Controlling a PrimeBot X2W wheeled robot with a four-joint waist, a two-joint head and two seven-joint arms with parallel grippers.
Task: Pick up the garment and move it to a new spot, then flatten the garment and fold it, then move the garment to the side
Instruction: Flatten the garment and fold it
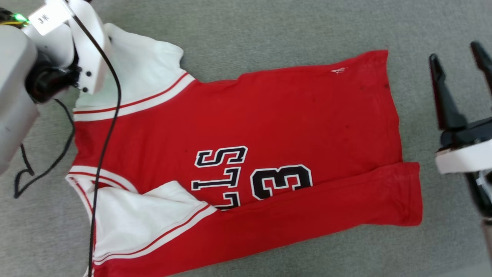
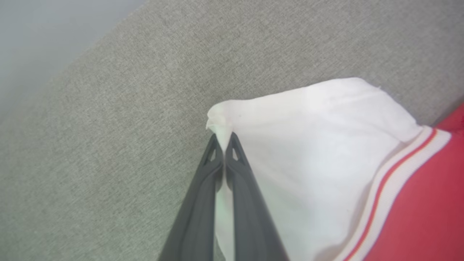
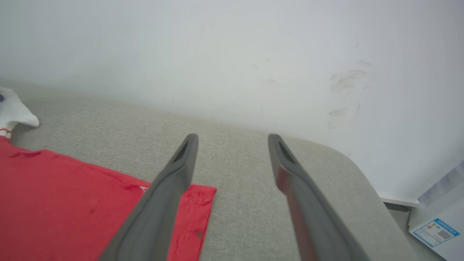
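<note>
Two grippers: left gripper (image 2: 224,139) clamped on the far-left sleeve corner of the shirt (image 1: 269,115); right gripper (image 1: 455,52) spread, beside the hem. Black cable (image 1: 109,132) crosses the shirt, flat on grey fabric surface (image 1: 269,30); white wall (image 3: 232,54) beyond.

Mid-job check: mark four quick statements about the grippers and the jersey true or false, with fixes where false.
1. The left gripper is shut on the tip of the jersey's white sleeve. True.
2. The right gripper grips the hem. False: its jaws stand open above the grey surface, beside the jersey, holding nothing.
3. The jersey's side at the bottom of the head view is folded over, hiding part of the lettering. True.
4. The jersey lies on a wooden table. False: it lies on grey fabric.
</note>
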